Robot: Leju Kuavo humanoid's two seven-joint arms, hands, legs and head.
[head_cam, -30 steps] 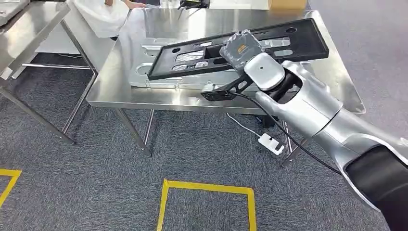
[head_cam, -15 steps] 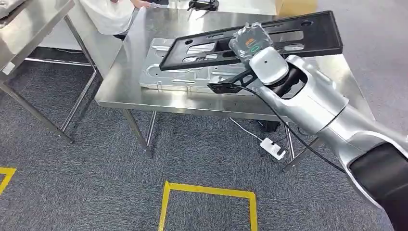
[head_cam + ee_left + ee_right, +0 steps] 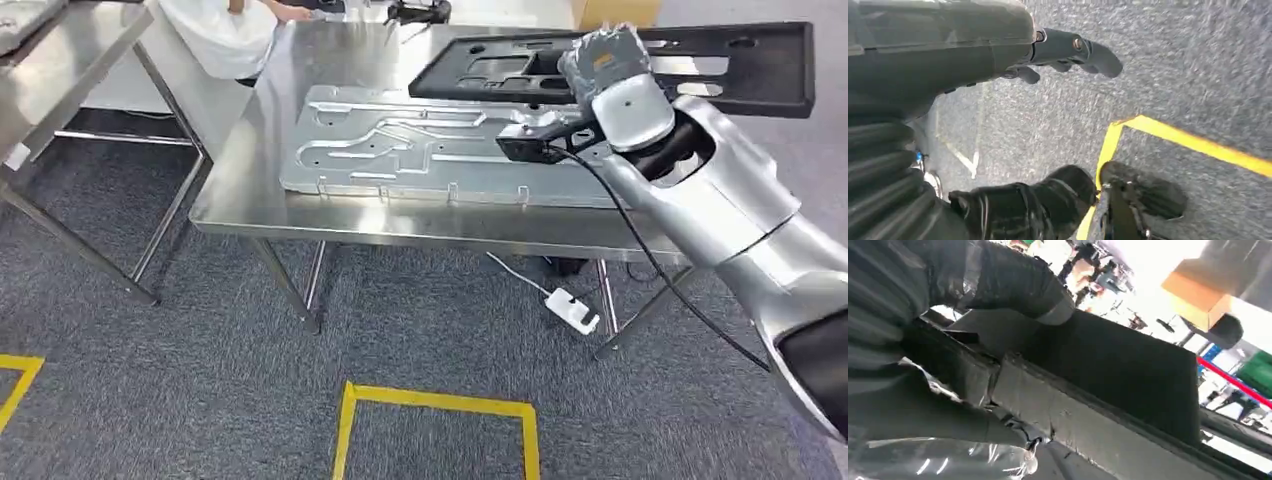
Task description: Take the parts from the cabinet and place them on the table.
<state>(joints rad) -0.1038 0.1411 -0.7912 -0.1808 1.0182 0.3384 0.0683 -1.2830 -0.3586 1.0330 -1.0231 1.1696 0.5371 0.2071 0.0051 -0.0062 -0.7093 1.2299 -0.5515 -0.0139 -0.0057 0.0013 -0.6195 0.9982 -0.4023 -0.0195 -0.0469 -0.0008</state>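
In the right robot hand (image 3: 607, 58), black panel (image 3: 500, 72) above table (image 3: 300, 205).

So the black panel (image 3: 640, 70) is a long flat plastic frame with a bunch of rectangular cutouts and a couple of round holes near the ends. It's up in the air over the far side of the table (image 3: 240, 190), pretty much level, long side running across, with its right end sticking out past the table's edge. The right hand (image 3: 605, 60) grips it around the middle. Under it, flat on the table, lies a silver stamped metal plate (image 3: 420, 150) with ribs and grooves pressed in.
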